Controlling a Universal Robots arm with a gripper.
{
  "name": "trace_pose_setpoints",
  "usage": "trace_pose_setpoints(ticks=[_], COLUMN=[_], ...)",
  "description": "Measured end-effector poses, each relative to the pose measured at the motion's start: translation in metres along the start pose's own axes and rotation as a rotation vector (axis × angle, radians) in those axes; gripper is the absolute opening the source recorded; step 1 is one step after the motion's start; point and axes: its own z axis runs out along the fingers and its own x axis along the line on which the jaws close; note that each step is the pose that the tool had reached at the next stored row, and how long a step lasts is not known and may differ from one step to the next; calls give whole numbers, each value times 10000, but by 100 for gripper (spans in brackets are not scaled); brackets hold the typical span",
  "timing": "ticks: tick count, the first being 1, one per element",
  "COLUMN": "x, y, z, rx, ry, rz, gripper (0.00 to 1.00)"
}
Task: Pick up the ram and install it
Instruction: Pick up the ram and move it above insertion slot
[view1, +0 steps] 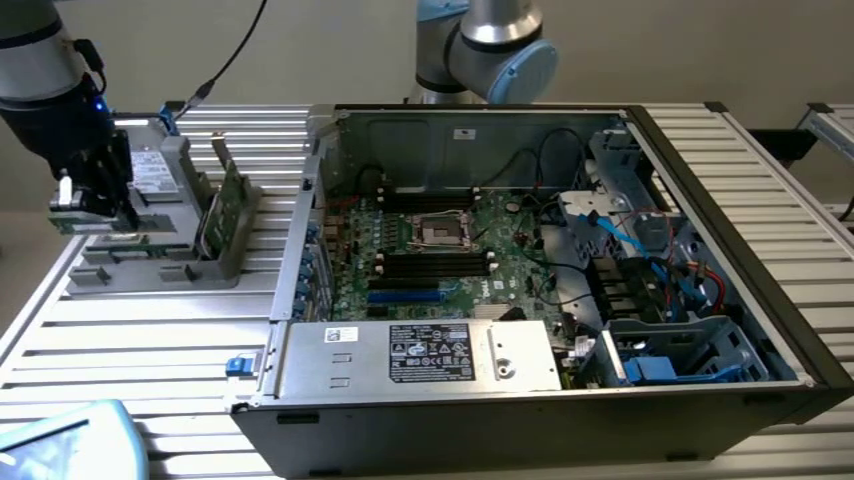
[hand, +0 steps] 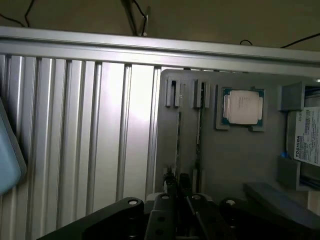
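At the exterior view's left, my gripper (view1: 96, 212) hangs just above the grey parts holder (view1: 147, 272). It is shut on the ram (view1: 80, 226), a thin green stick lying level under the fingers. In the wrist view the fingertips (hand: 172, 184) stand close together over the holder's narrow slots (hand: 178, 135), and I cannot make out the ram between them. The open computer case (view1: 534, 250) lies to the exterior view's right. Black memory slots (view1: 434, 262) sit on its motherboard, well away from the gripper.
A wider green card (view1: 224, 205) stands upright in the holder beside the gripper. A square silver processor (hand: 243, 107) and a labelled drive (hand: 307, 137) rest in the holder too. The case's wall (view1: 300, 240) rises between holder and motherboard. A pale blue object (view1: 54, 440) lies at the table's corner.
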Motion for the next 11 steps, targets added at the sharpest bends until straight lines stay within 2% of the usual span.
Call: trace_pose_setpoints(ticks=[4,11], x=[4,13], y=[-126,-338], z=[-157,-411], rx=[-19,-133], ry=[-3,-9], rz=[1,3], gripper=[14,14])
